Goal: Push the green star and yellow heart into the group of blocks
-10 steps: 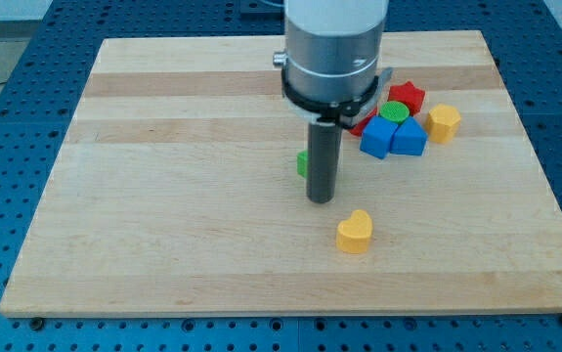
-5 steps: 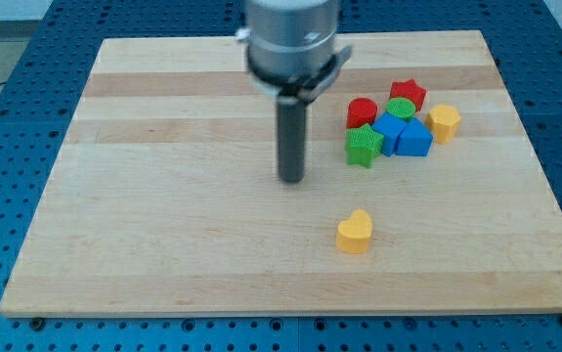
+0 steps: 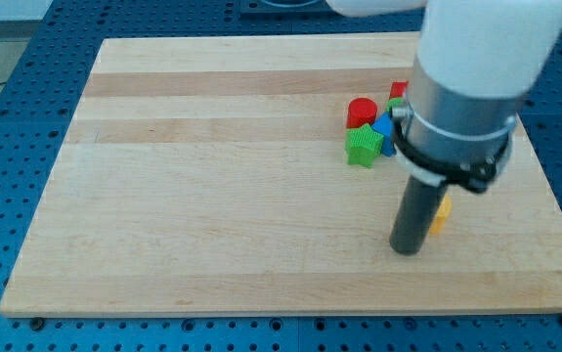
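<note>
Camera view: my tip (image 3: 407,250) just left of half-hidden yellow block (image 3: 442,213), green star (image 3: 362,148) beside group; no legible writing.

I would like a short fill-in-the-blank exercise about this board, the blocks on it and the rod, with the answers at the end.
1. The green star touches the group of blocks at the group's ____ side in the view.
2. The block partly hidden behind my tip has the colour ____.
3. The red cylinder lies toward the view's ____ from the green star.
4. The blocks rest on a ____ board.

Missing words: left; yellow; top; wooden
</note>
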Robot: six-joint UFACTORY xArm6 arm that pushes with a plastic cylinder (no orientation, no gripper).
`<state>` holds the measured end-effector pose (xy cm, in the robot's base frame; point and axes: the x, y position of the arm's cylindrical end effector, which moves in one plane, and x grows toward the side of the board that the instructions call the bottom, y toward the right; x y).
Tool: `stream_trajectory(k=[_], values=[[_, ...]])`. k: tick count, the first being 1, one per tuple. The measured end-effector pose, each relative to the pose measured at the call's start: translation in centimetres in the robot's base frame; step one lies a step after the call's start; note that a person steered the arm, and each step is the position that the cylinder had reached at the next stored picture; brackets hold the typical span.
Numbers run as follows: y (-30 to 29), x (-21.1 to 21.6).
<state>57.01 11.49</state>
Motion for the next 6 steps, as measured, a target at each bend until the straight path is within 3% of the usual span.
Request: stream_trajectory(k=[1,4,6], values=[[2.6,0.5],[3.4,-11.2],[4.9,-10.3]])
